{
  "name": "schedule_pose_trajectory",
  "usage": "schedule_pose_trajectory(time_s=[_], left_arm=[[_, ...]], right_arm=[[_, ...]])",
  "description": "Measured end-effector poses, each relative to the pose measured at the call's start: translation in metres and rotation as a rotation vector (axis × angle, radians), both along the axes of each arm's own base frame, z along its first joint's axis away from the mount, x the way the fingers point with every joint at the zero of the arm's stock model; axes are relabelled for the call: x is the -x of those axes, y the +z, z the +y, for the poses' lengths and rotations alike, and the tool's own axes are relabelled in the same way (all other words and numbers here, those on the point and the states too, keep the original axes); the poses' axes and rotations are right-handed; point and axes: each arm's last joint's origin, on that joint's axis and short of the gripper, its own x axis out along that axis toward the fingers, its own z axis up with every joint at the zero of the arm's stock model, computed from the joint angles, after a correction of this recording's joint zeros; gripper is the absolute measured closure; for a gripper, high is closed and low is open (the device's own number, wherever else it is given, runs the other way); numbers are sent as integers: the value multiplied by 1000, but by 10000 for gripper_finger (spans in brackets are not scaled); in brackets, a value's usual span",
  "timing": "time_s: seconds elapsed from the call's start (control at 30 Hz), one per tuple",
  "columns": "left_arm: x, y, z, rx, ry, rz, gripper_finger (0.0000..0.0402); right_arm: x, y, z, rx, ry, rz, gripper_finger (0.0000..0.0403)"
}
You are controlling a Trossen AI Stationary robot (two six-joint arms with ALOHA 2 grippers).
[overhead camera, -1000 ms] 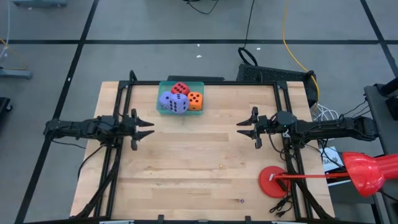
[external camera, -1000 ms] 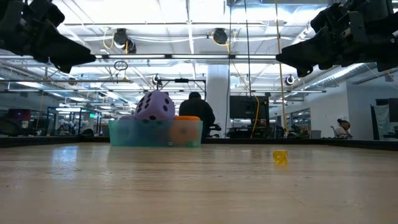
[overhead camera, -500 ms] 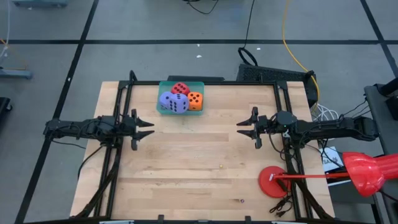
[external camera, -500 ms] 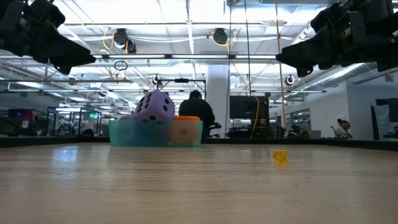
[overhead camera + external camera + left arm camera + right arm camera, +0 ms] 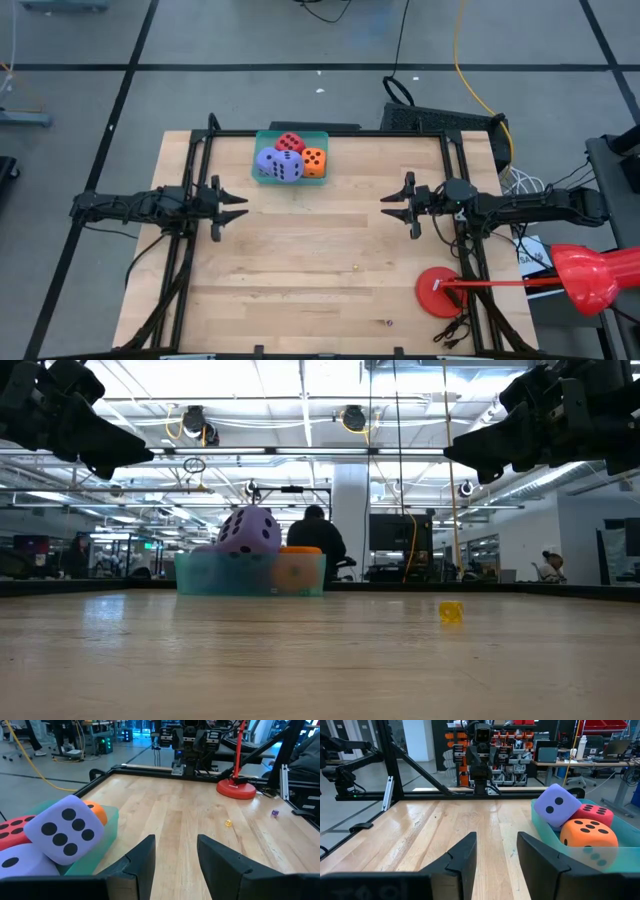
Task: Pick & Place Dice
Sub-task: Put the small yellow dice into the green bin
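All four dice sit piled in the teal tray at twelve o'clock. Left gripper at nine and right gripper at three hover apart, fingers parted, empty. Placing looks finished; next, probably nothing beyond parking

Four soft dice sit crowded together in the teal tray, which lies at the table's far edge. The orange die fills the tray's right end, five dark pips on its top face. The red die is just beside it, toward the tray's far wall, touching the orange one. A purple-blue die rides highest (tilted, a six-pip face showing in the left wrist view), resting on its neighbours. The second purple-blue die lies lower, at the tray's left end, probably under the tilted one, mostly hidden.
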Motion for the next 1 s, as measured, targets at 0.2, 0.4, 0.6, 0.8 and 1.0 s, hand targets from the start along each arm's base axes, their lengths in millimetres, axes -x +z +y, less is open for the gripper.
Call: schedule_pose_trajectory(time_s=[0.2, 0.4, 0.6, 0.8, 1.0], left_arm=[[0, 0, 0, -1, 0, 0, 249], [0, 0, 0, -1, 0, 0, 249], [0, 0, 0, -1, 0, 0, 249], [0, 0, 0, -1, 0, 1, 249], [0, 0, 0, -1, 0, 1, 249]], right_arm=[[0, 0, 0, 0, 0, -2, 273], [0, 3, 2, -60, 14, -30, 273], [-3, 23, 9, -179, 71, -133, 273], [-10, 58, 14, -202, 114, -165, 273], [-15, 94, 21, -143, 141, -76, 273]])
